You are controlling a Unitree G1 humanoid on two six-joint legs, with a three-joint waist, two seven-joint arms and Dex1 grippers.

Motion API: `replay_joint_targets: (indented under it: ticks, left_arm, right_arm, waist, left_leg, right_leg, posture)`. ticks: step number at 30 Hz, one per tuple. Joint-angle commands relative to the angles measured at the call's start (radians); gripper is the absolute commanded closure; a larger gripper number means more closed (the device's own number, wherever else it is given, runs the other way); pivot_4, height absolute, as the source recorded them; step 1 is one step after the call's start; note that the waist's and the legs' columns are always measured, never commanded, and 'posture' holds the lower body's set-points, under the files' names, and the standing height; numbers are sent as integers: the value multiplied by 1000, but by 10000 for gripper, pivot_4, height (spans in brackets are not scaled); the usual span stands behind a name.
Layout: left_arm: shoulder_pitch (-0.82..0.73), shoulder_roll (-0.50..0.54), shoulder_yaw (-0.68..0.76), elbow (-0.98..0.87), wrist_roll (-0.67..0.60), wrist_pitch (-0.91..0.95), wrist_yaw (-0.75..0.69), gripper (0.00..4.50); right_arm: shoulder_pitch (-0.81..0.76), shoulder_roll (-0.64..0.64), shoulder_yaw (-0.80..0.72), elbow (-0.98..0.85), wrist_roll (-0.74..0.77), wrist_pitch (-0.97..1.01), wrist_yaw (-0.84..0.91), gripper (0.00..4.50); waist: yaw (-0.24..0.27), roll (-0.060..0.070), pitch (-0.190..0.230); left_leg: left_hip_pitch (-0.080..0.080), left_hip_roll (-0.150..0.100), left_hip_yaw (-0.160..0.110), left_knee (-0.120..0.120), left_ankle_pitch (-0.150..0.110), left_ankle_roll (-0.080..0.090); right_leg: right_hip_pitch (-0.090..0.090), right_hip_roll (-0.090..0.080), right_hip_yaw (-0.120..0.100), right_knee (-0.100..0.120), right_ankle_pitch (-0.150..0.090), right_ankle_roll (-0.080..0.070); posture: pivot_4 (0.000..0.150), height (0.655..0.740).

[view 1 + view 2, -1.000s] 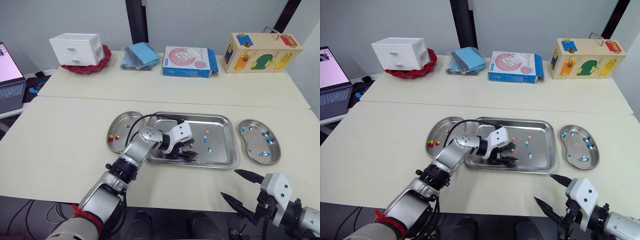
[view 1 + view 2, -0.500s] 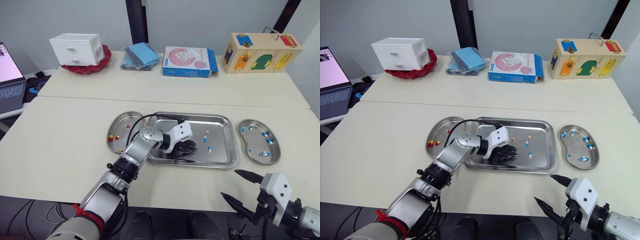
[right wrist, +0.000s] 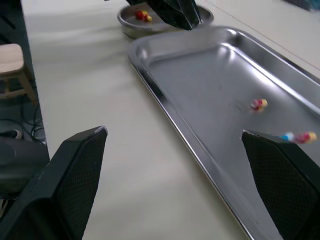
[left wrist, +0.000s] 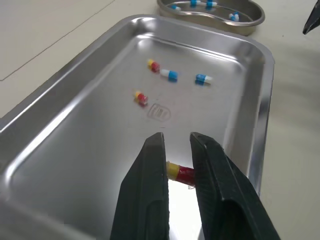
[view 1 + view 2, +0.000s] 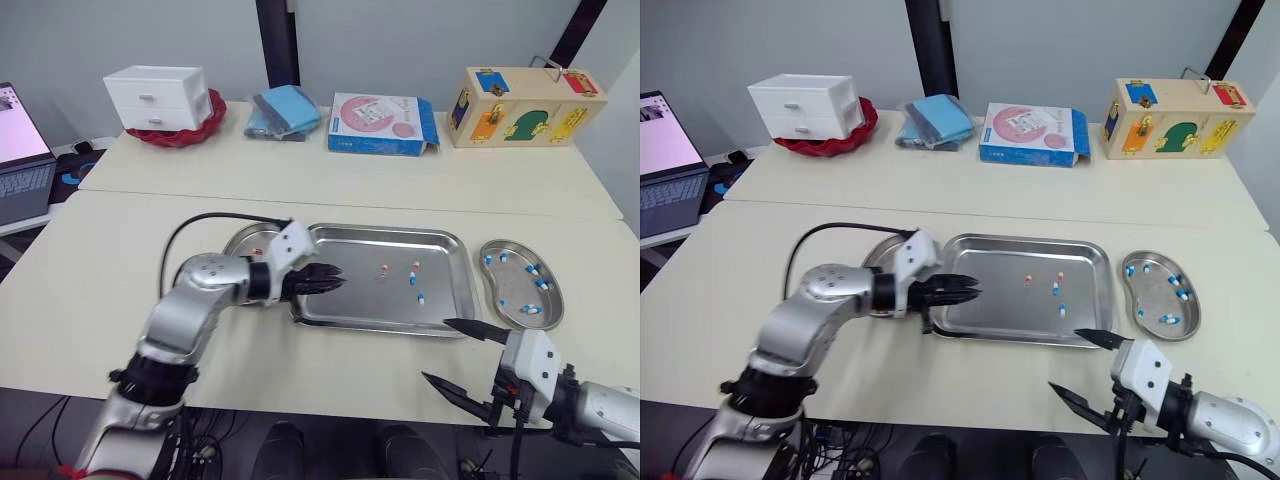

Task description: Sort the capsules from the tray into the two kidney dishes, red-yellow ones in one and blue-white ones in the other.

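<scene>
Left wrist view — capsule (image 4: 179,172) pinched.

Tray (image 5: 370,300), kidney dishes (image 5: 510,292) on table (image 5: 110,260)

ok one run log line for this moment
left gripper: shut on red-yellow capsule, over left end of tray | right gripper: open, near front right corner | four loose capsules in tray

Bright even light, seemingly overhead, glares off the tray (image 4: 75,145).
</scene>
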Motion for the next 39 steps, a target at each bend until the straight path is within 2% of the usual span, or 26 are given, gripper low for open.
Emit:
replay_joint_targets:
  ticks: [1,11,13,15,22,24,30,39]
  left_arm:
    - [65,33,143,-82,-40,30,80,41131]
    - [144,32,261,-18,2,-66,266,41131]
    - [148,33,280,16,11,-90,298,33947]
    - [150,34,287,33,11,-111,314,28582]
    - [154,42,283,69,-11,-159,302,4963]
    - [155,43,285,76,-21,-164,298,155]
    - [164,38,298,71,-75,-148,278,155]
    - [165,46,363,46,-279,-20,236,155]
  right_arm:
    - [-86,29,107,35,-31,-25,1,0]
    - [-178,67,188,77,-42,-14,-29,0]
    - [-185,69,192,78,-40,-10,-34,0]
    - [-188,69,195,78,-38,-8,-39,0]
    - [-186,67,199,77,-35,-5,-50,0]
    - [-183,65,197,76,-33,-5,-52,0]
    - [-176,59,194,75,-33,-8,-55,0]
    - [-170,57,188,72,-39,-8,-63,0]
  waist:
    - [-1,-1,0]
    - [3,-1,1]
    - [2,-1,1]
    - [0,-1,1]
    - [1,-1,1]
    - [0,-1,1]
    - [0,-1,1]
    - [-1,-1,1]
  left_leg:
    - [0,0,0,0,0,0]
    - [0,0,-1,0,0,0]
    - [0,0,-1,0,0,0]
    - [0,0,-1,0,0,0]
    - [-1,0,-1,0,0,0]
    - [-1,0,-1,0,0,0]
    - [-1,0,-1,0,0,0]
    - [-1,0,-1,0,0,0]
  right_leg:
    - [0,0,0,0,0,0]
    - [-1,0,-1,0,0,0]
    - [-1,0,-1,0,0,0]
    - [-1,0,-1,0,0,0]
    - [-1,0,-1,0,0,0]
    - [-1,0,-1,0,0,0]
    - [-1,0,-1,0,0,0]
    - [-1,0,-1,0,0,0]
  posture:
    - [1500,7302]
    - [1500,7302]
    - [1500,7302]
    - [1500,7302]
    - [1500,7302]
    - [1500,7302]
    - [1500,7302]
    - [1500,7302]
